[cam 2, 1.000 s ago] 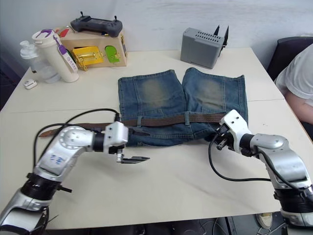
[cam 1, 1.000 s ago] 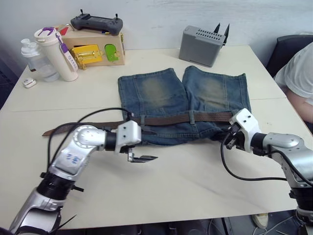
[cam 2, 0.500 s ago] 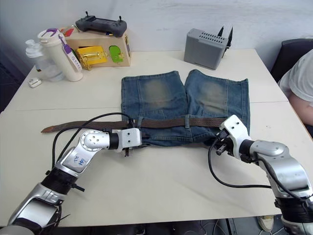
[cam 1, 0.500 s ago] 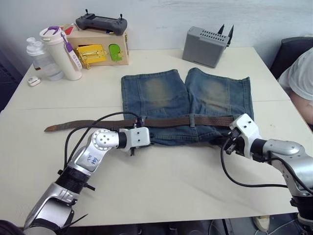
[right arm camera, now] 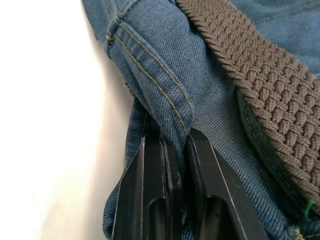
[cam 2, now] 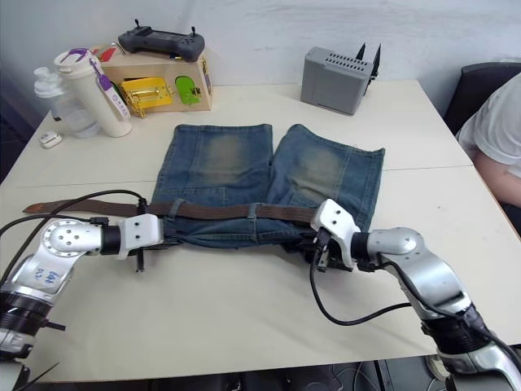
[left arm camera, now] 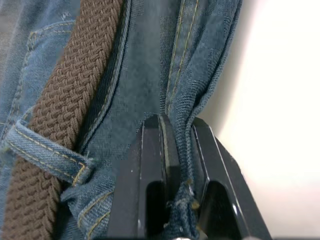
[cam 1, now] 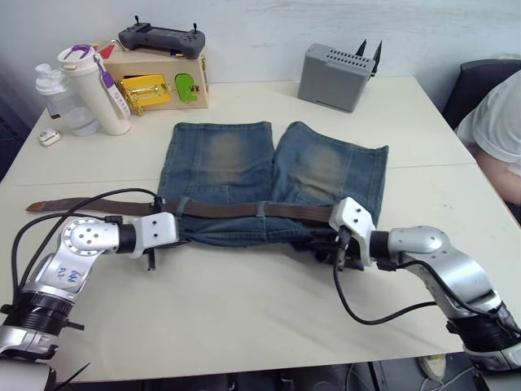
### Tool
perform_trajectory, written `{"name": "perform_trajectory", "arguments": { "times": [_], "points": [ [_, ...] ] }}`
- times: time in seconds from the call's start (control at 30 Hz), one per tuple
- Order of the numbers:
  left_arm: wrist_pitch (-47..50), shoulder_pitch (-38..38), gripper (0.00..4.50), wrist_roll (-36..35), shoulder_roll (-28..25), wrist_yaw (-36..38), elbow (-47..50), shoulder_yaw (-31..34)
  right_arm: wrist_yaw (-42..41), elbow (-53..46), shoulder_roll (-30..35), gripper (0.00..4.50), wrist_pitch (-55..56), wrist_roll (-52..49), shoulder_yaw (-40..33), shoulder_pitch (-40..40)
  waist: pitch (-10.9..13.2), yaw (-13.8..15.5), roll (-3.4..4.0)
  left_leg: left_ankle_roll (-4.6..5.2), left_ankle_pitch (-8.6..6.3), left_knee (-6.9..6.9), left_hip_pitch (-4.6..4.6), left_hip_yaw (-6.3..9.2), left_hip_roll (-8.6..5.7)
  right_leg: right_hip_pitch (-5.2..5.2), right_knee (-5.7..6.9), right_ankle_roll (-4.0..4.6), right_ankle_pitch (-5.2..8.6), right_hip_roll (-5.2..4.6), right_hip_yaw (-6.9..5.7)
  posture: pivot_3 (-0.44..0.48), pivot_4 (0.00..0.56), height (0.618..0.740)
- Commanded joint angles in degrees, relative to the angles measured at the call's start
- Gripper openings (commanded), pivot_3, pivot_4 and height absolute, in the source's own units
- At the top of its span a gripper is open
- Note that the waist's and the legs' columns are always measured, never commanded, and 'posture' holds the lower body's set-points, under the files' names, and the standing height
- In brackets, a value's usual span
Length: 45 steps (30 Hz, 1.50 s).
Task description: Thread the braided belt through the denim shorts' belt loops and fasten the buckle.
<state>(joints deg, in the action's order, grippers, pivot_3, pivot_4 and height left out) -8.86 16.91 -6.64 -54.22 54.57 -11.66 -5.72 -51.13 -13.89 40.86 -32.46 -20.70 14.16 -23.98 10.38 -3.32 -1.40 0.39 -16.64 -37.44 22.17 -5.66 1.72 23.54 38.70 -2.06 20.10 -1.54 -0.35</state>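
The denim shorts lie flat mid-table, waistband toward me. Along the waistband runs the braided belt, passing under belt loops; its brown tip trails far out past the shorts' left side. In the left wrist view a belt loop crosses the woven strap. My left gripper is shut on the waistband's folded edge at the left end. At the right end my right gripper is shut on a denim fold, right beside the belt. The buckle is hidden.
Back left stand a wooden box with a black controller on top, two bottles and a small white item. A grey box sits at the back. A person's sleeve is at the right edge.
My left gripper, open over the table a second ago, has closed on the waistband. Shorts and belt have slid left across the table, both grippers moving with them.
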Motion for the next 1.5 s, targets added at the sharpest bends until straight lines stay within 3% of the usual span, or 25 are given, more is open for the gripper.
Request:
{"name": "perform_trajectory", "arguments": {
  "times": [0.03, 0.3, 0.33, 0.57, 0.67, 0.7, 0.87, 1.03, 1.13, 1.33, 1.37, 1.43, 1.47, 1.5],
  "points": [
    [4.54, -5.99, 0.03, 1.38, -6.43, -2.17, -5.10, 8.43, -1.37, 7.14, 1.49, 0.00, 4.94, 4.94, -1.09, -4.06, 0.00, -0.32, 0.00, 0.00, 0.00, 0.03, 0.00, -0.01, 0.01, 0.03, 0.03, 0.02, 0.01, 0.01, 0.00, 0.000, 0.150, 0.736],
    [12.65, -13.40, 0.03, -6.99, -2.53, -2.69, 4.86, 11.43, -6.53, 14.93, 2.21, 0.00, 11.92, 6.82, 1.97, -8.98, 0.00, 0.15, 0.00, 0.07, -0.04, 0.03, 0.03, 0.01, -0.02, 0.05, 0.03, 0.06, 0.03, -0.06, -0.05, 0.000, 0.150, 0.736],
    [14.41, -13.38, 0.49, -9.42, -1.56, -2.54, 6.50, 11.92, -7.25, 14.49, 2.89, 0.00, 11.85, 6.42, 1.58, -8.72, 0.00, 0.18, 0.00, 0.07, -0.04, 0.02, 0.03, 0.01, -0.02, 0.04, 0.03, 0.06, 0.03, -0.06, -0.05, 0.000, 0.150, 0.736],
    [26.22, -14.45, 3.08, -25.91, -2.30, 5.80, 14.55, 18.39, -15.64, 5.46, 10.30, 2.77, 1.83, -4.23, -4.41, -6.11, 0.00, 0.73, 0.00, 0.12, -0.08, -0.01, 0.08, 0.10, -0.06, 0.00, 0.01, 0.06, 0.03, -0.15, -0.16, 0.000, 0.150, 0.736],
    [30.47, -12.69, 4.03, -30.78, -3.27, 8.39, 12.93, 22.30, -16.59, 4.42, 10.69, 3.87, -5.93, -12.28, -9.96, -7.13, 0.00, 0.96, 0.00, 0.12, -0.07, -0.03, 0.04, 0.17, -0.05, -0.06, -0.01, 0.06, 0.03, -0.14, -0.21, 0.000, 0.150, 0.736],
    [32.01, -10.98, 4.48, -31.87, -3.01, 7.81, 11.56, 23.44, -16.07, 5.46, 10.12, 4.42, -7.09, -13.39, -11.64, -7.93, 0.01, 0.76, 0.01, 0.09, -0.06, 0.01, 0.02, 0.19, -0.04, -0.05, 0.01, 0.07, 0.04, -0.12, -0.21, 0.000, 0.150, 0.736],
    [41.01, 1.47, 4.48, -30.74, -0.47, -0.84, 0.97, 21.72, -7.62, 18.14, 4.42, 4.42, -7.33, -9.95, -13.82, -14.08, 0.01, 0.43, 0.02, 0.05, -0.04, 0.07, 0.00, 0.23, -0.04, -0.07, 0.02, 0.10, 0.05, -0.11, -0.23, 0.000, 0.150, 0.736],
    [49.06, 10.55, 4.48, -29.61, 2.26, -3.49, -7.52, 18.53, -5.28, 26.06, -2.13, 4.42, -9.64, -11.15, -14.16, -17.88, 0.00, 0.46, 0.00, 0.05, -0.05, -0.05, -0.01, 0.24, -0.08, -0.12, 0.04, 0.09, 0.05, -0.13, -0.25, 0.000, 0.150, 0.736],
    [50.43, 15.82, 4.48, -25.88, 3.38, -3.18, -15.67, 15.13, -5.23, 32.37, -5.87, 4.42, -10.42, -10.63, -13.22, -20.74, 0.02, 0.42, -0.01, -0.14, 0.06, -0.06, 0.18, 0.20, -0.06, 0.04, 0.22, 0.09, 0.05, -0.10, -0.24, 0.000, 0.150, 0.736],
    [49.26, 18.38, 4.48, -19.97, 3.38, 1.65, -21.24, 9.45, -7.69, 40.99, -7.73, 4.42, -8.55, -6.76, -11.14, -23.45, 0.04, 0.30, -0.07, -0.15, 0.04, -0.40, 0.27, 0.17, -0.05, 0.11, 0.35, 0.09, 0.05, -0.08, -0.23, 0.000, 0.150, 0.736],
    [48.68, 18.18, 4.50, -18.53, 3.04, 3.01, -21.28, 8.12, -9.07, 41.40, -7.49, 4.20, -7.86, -5.74, -10.27, -23.37, 0.04, 0.32, -0.06, -0.15, 0.02, -0.41, 0.31, 0.18, -0.02, 0.12, 0.39, 0.09, 0.05, -0.07, -0.25, 0.000, 0.150, 0.736],
    [48.01, 18.04, 3.94, -17.45, 3.23, 4.58, -21.42, 7.60, -11.32, 41.20, -7.14, 3.66, -7.05, -4.84, -9.50, -22.94, 0.04, 0.33, -0.05, -0.14, 0.02, -0.42, 0.30, 0.15, -0.06, 0.12, 0.37, 0.09, 0.05, -0.11, -0.22, 0.000, 0.150, 0.736],
    [47.73, 18.07, 3.58, -17.21, 3.47, 5.22, -21.33, 7.71, -12.17, 40.75, -7.02, 3.05, -6.46, -4.48, -9.32, -22.61, 0.04, 0.34, -0.05, -0.13, 0.01, -0.46, 0.30, 0.15, -0.06, 0.11, 0.37, 0.09, 0.05, -0.11, -0.22, 0.000, 0.150, 0.736],
    [47.17, 18.19, 3.27, -17.02, 3.76, 5.62, -21.28, 7.93, -12.93, 40.25, -6.98, 2.77, -5.98, -4.28, -9.35, -22.28, 0.04, 0.34, -0.05, -0.13, 0.01, -0.48, 0.30, 0.15, -0.06, 0.11, 0.37, 0.09, 0.05, -0.11, -0.23, 0.000, 0.150, 0.736]
  ]
}}
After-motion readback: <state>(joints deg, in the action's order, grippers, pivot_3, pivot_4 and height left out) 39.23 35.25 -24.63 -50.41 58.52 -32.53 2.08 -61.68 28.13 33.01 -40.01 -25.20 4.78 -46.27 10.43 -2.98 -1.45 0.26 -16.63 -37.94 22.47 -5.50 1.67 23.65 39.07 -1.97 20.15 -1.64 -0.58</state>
